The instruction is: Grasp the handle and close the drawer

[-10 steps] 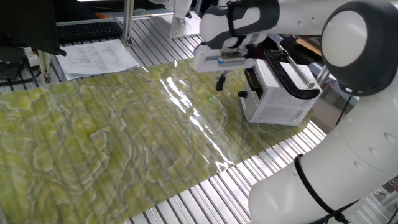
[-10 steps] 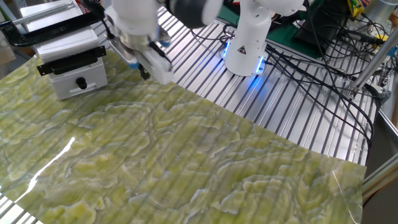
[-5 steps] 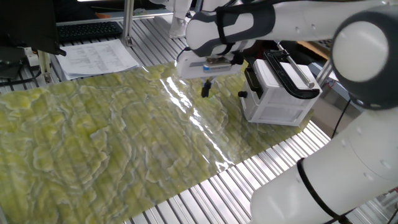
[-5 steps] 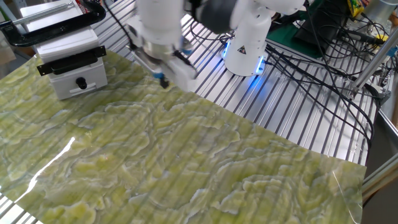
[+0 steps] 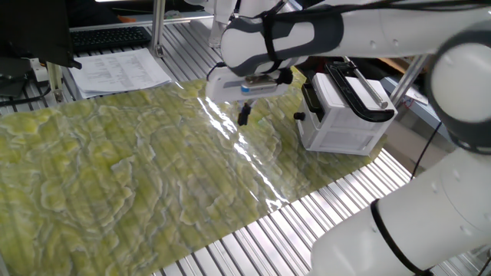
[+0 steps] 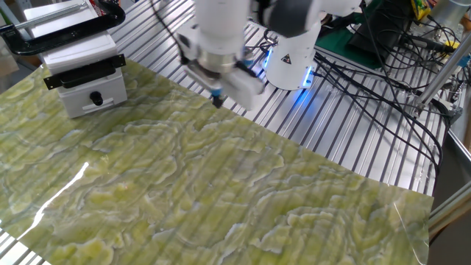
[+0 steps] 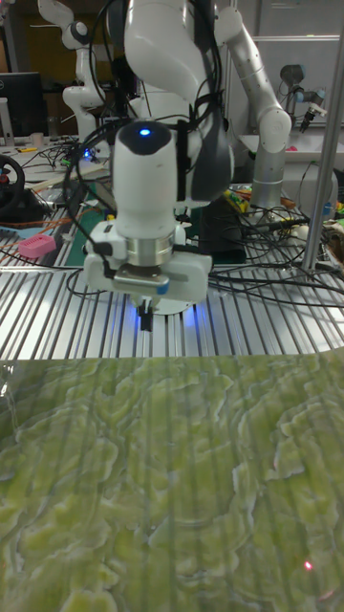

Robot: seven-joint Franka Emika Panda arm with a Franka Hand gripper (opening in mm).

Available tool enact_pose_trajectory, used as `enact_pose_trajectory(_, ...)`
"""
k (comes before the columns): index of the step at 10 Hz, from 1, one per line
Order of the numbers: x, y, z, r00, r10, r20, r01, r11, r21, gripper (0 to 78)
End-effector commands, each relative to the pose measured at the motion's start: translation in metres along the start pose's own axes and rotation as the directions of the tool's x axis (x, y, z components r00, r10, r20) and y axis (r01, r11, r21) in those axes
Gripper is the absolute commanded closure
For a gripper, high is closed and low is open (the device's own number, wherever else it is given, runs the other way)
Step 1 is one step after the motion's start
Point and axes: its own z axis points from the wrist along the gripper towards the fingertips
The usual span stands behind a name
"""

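The small white cabinet (image 5: 343, 123) stands at the right end of the green mat; the other fixed view has the cabinet (image 6: 87, 90) at the far left. The drawer (image 6: 94, 99) shows its white front with the small black handle (image 6: 96, 98) on it, and the handle (image 5: 299, 116) faces the mat. The drawer front looks about level with the cabinet body. My gripper (image 5: 244, 116) hangs over the mat, well clear of the handle, fingers together and holding nothing. The gripper (image 6: 216, 101) and gripper (image 7: 146, 319) also show in the other two views. The tall view does not show the cabinet.
A large black clamp (image 5: 358, 92) lies on the cabinet top. Papers (image 5: 121, 70) and a keyboard (image 5: 107, 37) sit beyond the mat's far left corner. The arm's base (image 6: 293, 62) and cables (image 6: 368, 70) stand on the slatted table behind the green mat (image 6: 184, 191).
The gripper has drawn away from the cabinet across the mat, leftwards in one fixed view and rightwards in the other. The cabinet and drawer have not moved.
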Motion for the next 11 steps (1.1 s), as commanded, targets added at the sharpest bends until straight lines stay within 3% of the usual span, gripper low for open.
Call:
enact_pose_trajectory(1, 0.076, 0.104, -0.039, 0.976, -0.183, 0.118, 0.193, 0.977, -0.085, 76.4)
enact_pose_trajectory(2, 0.073, 0.102, -0.043, 0.976, -0.179, 0.123, 0.194, 0.974, -0.119, 76.4)
enact_pose_trajectory(4, 0.05, 0.097, -0.048, 0.975, -0.194, 0.108, 0.207, 0.97, -0.13, 76.4)
enact_pose_trajectory(6, 0.03, 0.094, -0.042, 0.976, -0.188, 0.106, 0.2, 0.973, -0.119, 76.4)
enact_pose_trajectory(8, 0.021, 0.092, -0.04, 0.977, -0.183, 0.106, 0.195, 0.974, -0.115, 76.4)
enact_pose_trajectory(9, 0.012, 0.088, -0.036, 0.977, -0.181, 0.111, 0.192, 0.977, -0.093, 76.4)
enact_pose_trajectory(10, 0.012, 0.088, -0.036, 0.977, -0.181, 0.111, 0.192, 0.977, -0.093, 76.4)
enact_pose_trajectory(11, 0.004, 0.082, -0.03, 0.978, -0.183, 0.105, 0.19, 0.98, -0.062, 76.4)
